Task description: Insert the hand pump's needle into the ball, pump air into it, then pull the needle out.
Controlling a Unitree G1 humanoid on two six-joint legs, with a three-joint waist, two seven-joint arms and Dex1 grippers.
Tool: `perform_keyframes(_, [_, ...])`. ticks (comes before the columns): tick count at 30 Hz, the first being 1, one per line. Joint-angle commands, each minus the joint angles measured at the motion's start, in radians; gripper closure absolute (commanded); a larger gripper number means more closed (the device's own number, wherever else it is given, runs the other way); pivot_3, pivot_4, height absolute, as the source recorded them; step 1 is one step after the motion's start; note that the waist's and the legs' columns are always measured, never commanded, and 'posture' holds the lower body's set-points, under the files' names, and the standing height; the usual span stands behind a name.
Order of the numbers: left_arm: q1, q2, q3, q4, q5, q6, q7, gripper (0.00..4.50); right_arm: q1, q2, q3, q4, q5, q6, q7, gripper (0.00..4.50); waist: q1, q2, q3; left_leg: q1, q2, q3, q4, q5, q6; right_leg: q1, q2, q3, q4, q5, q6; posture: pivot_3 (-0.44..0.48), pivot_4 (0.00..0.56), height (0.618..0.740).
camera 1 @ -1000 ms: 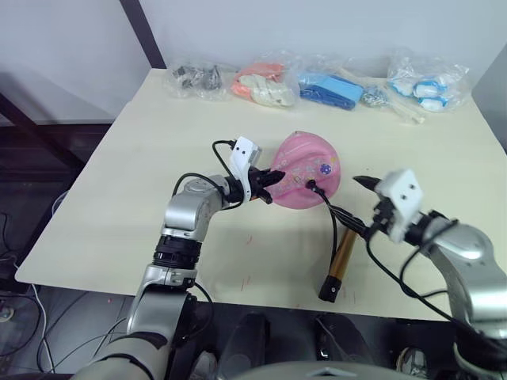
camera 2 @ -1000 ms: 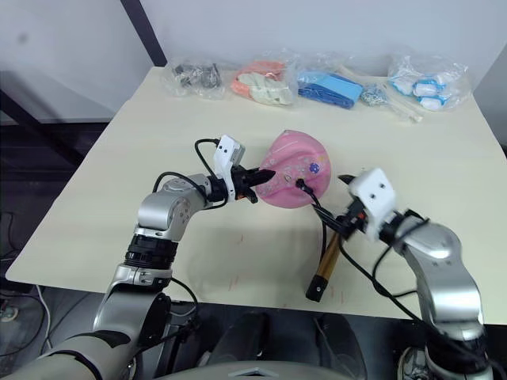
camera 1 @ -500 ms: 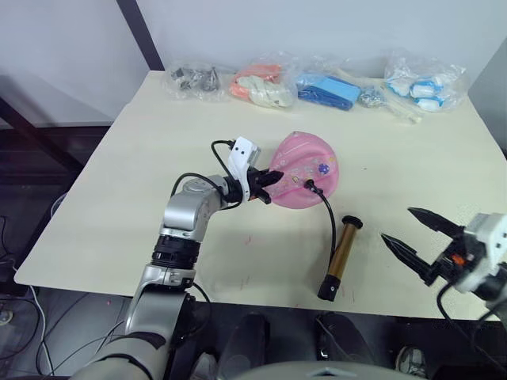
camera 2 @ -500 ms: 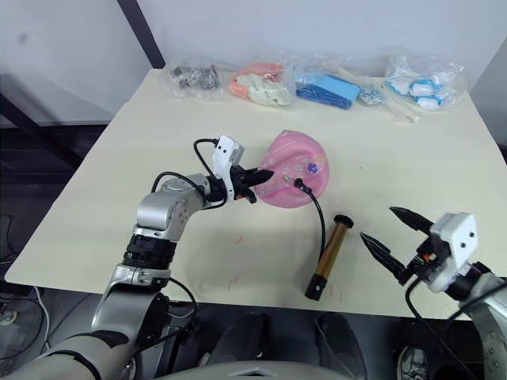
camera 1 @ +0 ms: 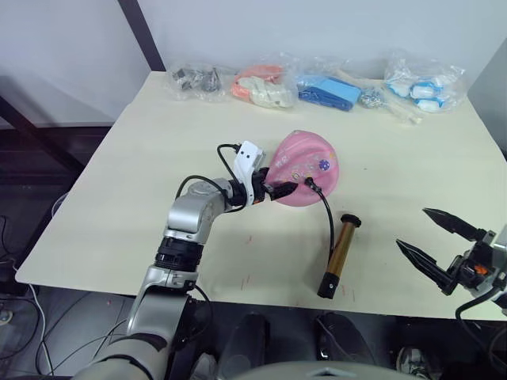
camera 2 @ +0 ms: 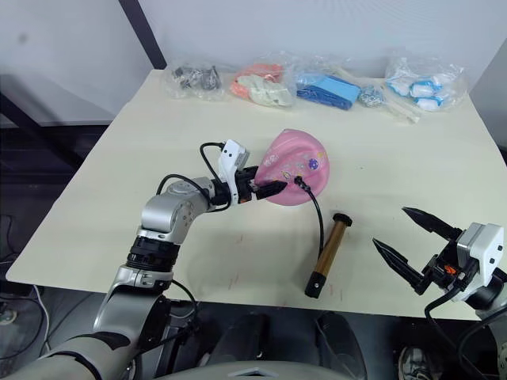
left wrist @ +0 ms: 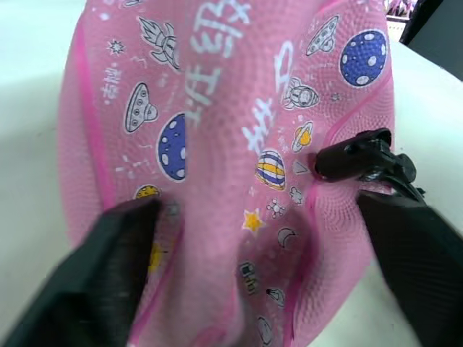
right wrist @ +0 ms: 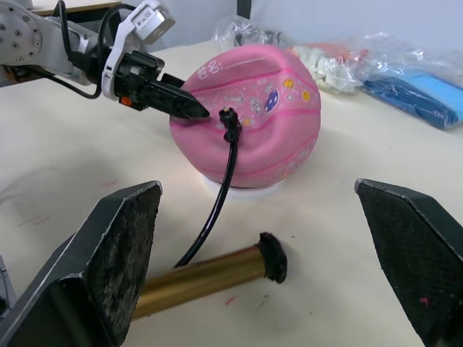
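The pink ball (camera 1: 310,161), sagging and printed with small cartoons, sits mid-table on a white ring. The needle's black fitting (left wrist: 360,160) is pressed against the ball's skin; the pin itself is hidden. A black hose (camera 1: 330,218) curves from it to the hand pump (camera 1: 341,252), whose brass barrel lies on the table in front of the ball. My left gripper (camera 1: 279,190) is open, its fingers (left wrist: 101,282) spread against the ball's side beside the fitting. My right gripper (camera 1: 412,227) is open and holds nothing, right of the pump at the table's front edge.
Several clear bags of small parts line the table's back edge: grey (camera 1: 194,77), orange and white (camera 1: 265,85), blue (camera 1: 329,89), white and blue (camera 1: 424,83). A dark pole (camera 1: 139,32) rises behind the back left corner.
My left gripper's fingers have spread apart at the ball. My right gripper has drawn back from the hose and pump to the table's front right edge; the pump lies free.
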Motion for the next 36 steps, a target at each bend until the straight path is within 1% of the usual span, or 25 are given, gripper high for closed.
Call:
perform_keyframes(1, [0.006, 0.007, 0.013, -0.041, -0.012, -0.004, 0.006, 0.02, 0.004, -0.011, -0.002, -0.010, 0.023, -0.040, 0.000, 0.00, 0.000, 0.000, 0.000, 0.000, 0.000, 0.000, 0.000, 0.000, 0.000, 0.000, 0.000, 0.000, 0.000, 0.000, 0.000, 0.000, 0.150, 0.740])
perform_keyframes(12, [-0.007, 0.040, 0.034, -0.143, -0.067, 0.002, -0.019, 0.02, -0.006, -0.025, 0.046, 0.016, 0.010, -0.059, -0.024, 0.00, 0.000, -0.001, 0.001, 0.000, 0.000, 0.000, 0.001, 0.000, 0.000, 0.000, 0.000, 0.000, 0.001, 0.000, 0.000, 0.000, 0.150, 0.740])
perform_keyframes(17, [-0.004, 0.086, 0.035, -0.192, -0.092, 0.004, -0.062, 0.02, 0.004, -0.037, 0.059, 0.009, 0.022, -0.031, -0.047, 0.00, -0.001, -0.001, 0.001, 0.000, 0.000, 0.001, 0.002, 0.000, 0.000, 0.000, 0.000, 0.001, 0.002, 0.000, 0.000, 0.000, 0.150, 0.740])
perform_keyframes(20, [0.002, 0.127, 0.040, -0.215, -0.110, -0.005, -0.110, 0.02, 0.016, -0.056, 0.068, 0.006, 0.035, 0.003, -0.058, 0.00, -0.002, 0.000, 0.001, 0.000, 0.000, 0.002, 0.003, 0.000, 0.000, -0.001, 0.000, 0.002, 0.003, 0.000, 0.000, 0.000, 0.150, 0.740])
perform_keyframes(24, [0.031, 0.205, 0.043, -0.252, -0.156, -0.023, -0.227, 0.02, 0.009, -0.068, 0.066, 0.008, 0.060, 0.013, -0.062, 0.00, -0.004, 0.000, 0.001, 0.000, 0.000, 0.003, 0.004, 0.000, 0.000, -0.001, 0.000, 0.004, 0.006, 0.000, -0.001, 0.000, 0.150, 0.740])
perform_keyframes(25, [0.038, 0.219, 0.042, -0.265, -0.170, -0.019, -0.250, 0.02, 0.008, -0.071, 0.064, 0.009, 0.067, 0.012, -0.057, 0.00, -0.004, 0.000, 0.001, 0.000, 0.000, 0.004, 0.005, -0.002, 0.003, -0.002, 0.000, 0.005, 0.006, 0.000, -0.001, 0.000, 0.150, 0.740])
perform_keyframes(27, [0.077, 0.273, 0.032, -0.332, -0.221, 0.014, -0.328, 0.02, 0.012, -0.077, 0.056, 0.017, 0.079, -0.011, -0.028, 0.00, -0.005, -0.001, 0.001, 0.000, 0.000, 0.005, 0.006, -0.003, 0.005, -0.002, 0.000, 0.006, 0.008, 0.000, -0.001, 0.000, 0.150, 0.740])
perform_keyframes(29, [0.113, 0.314, 0.012, -0.394, -0.250, 0.038, -0.375, 0.02, 0.023, -0.085, 0.046, 0.025, 0.095, -0.022, 0.004, 0.00, -0.004, -0.001, 0.002, 0.000, 0.000, 0.008, 0.006, -0.003, 0.005, -0.004, 0.000, 0.009, 0.010, 0.000, -0.001, 0.000, 0.150, 0.740])
perform_keyframes(33, [0.152, 0.336, -0.021, -0.487, -0.292, 0.109, -0.362, 0.02, 0.043, -0.097, 0.021, 0.051, 0.106, -0.057, 0.060, 0.00, -0.001, -0.001, 0.002, 0.000, 0.000, 0.011, 0.007, -0.005, 0.008, -0.005, 0.000, 0.012, 0.011, 0.000, -0.001, 0.000, 0.150, 0.740])
perform_keyframes(36, [0.170, 0.301, -0.063, -0.539, -0.288, 0.166, -0.280, 0.02, 0.064, -0.112, -0.006, 0.071, 0.131, -0.079, 0.118, 0.00, -0.002, -0.001, 0.002, -0.001, 0.000, 0.013, 0.009, -0.006, 0.010, -0.005, 0.000, 0.014, 0.011, 0.000, -0.001, 0.000, 0.150, 0.740])
